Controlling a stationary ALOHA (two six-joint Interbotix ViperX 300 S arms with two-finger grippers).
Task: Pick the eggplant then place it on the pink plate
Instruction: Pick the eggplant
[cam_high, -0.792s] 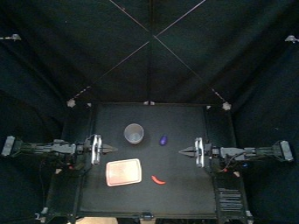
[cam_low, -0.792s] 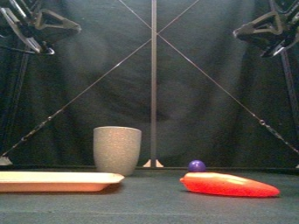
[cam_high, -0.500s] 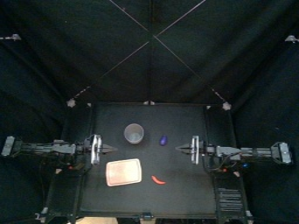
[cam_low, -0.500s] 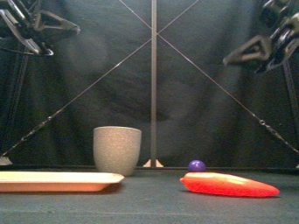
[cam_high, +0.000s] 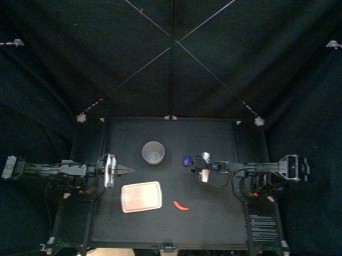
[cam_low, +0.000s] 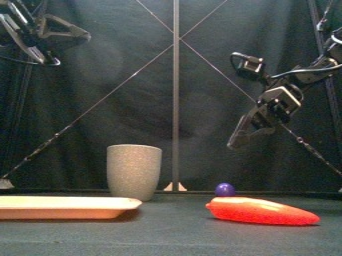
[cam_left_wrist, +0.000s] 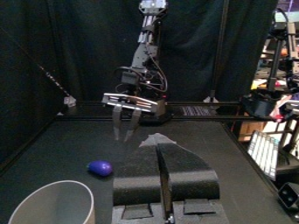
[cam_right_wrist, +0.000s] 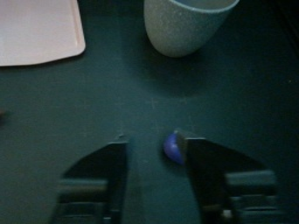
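The right arm has swung in from the table's right side toward the middle, and its claw, the right gripper (cam_high: 203, 168), has come down from the upper corner of the front view to hang partway toward the table. The other things lie where they did.

The right gripper's (cam_right_wrist: 155, 142) jaws stand wide apart and hold nothing. In the right wrist view the small round purple toy eggplant (cam_right_wrist: 173, 147) shows on the table in the gap between them, closer to one jaw than the other. In the front view the right gripper (cam_low: 235, 140) is tilted, its tips clearly above the eggplant (cam_low: 225, 188) and not touching it.

The eggplant (cam_high: 189, 160) sits toward the back of the black table (cam_high: 214, 225), just right of the tall grey speckled cup (cam_high: 155, 152) and just beside the right gripper. The flat pink tray (cam_high: 140, 197) lies in front of the cup, bare, with a long red toy pepper (cam_high: 182, 205) just beside its right edge and well apart from the eggplant.

The left gripper (cam_high: 104, 172) rests at the table's left side. In its wrist view the left gripper's (cam_left_wrist: 162, 144) jaws are pressed together, with nothing between them.
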